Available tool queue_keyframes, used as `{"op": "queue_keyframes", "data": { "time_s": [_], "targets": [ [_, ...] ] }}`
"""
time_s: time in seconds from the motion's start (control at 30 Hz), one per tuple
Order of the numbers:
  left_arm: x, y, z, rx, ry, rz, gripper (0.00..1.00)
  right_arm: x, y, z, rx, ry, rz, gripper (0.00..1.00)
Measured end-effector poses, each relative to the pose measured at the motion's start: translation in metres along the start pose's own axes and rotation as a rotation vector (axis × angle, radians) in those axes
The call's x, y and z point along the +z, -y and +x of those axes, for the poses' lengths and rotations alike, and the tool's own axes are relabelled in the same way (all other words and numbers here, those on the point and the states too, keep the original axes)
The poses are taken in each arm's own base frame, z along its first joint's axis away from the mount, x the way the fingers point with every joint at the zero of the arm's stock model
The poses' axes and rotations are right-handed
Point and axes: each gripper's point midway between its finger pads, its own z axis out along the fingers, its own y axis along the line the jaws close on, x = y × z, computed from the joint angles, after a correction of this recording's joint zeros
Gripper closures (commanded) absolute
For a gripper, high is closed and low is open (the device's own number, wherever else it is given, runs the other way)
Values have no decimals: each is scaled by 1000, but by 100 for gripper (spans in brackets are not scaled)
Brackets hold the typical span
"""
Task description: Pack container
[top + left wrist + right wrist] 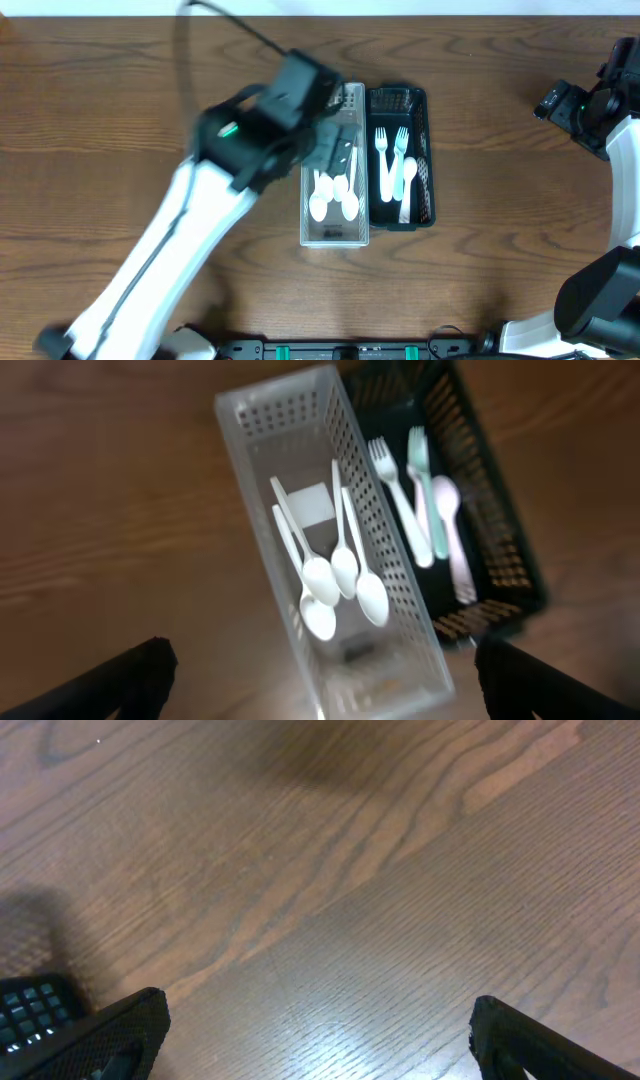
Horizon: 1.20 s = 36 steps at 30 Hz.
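A clear perforated bin [335, 236] holds four white spoons [333, 200]; it also shows in the left wrist view [255, 470] with the spoons [340, 585]. Beside it on the right a black basket [426, 150] holds white and pale green forks [395, 165], also in the left wrist view [425, 510]. My left gripper [320, 685] hovers above the clear bin, open and empty; overhead it is partly hidden by the arm [335, 140]. My right gripper [320, 1040] is open and empty over bare wood at the far right [570, 105].
The wooden table [500, 280] surrounds both bins. The right arm's base [600, 300] stands at the lower right edge. The left arm [170, 260] stretches diagonally from the lower left.
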Motion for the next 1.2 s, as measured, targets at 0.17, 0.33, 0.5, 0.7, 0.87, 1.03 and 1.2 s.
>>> {"op": "queue_keyframes", "data": {
  "time_s": [0.17,0.33,0.5,0.7,0.87,1.03,1.2],
  "targets": [
    [-52,-18,22,64,38,-43,2,0,0,0,0,0,0,1],
    [-80,-41,41,192,36,-139,2,0,0,0,0,0,0,1],
    [-101,-56,66,263,-4,-188,2,0,0,0,0,0,0,1],
    [-116,-64,66,280,54,-224,2,0,0,0,0,0,0,1],
    [-136,-83,43,188,245,-285,2,0,0,0,0,0,0,1],
    [-170,-124,61,19,424,-391,2,0,0,0,0,0,0,1],
    [-164,-145,105,-80,477,-454,2,0,0,0,0,0,0,1]
  ]
}}
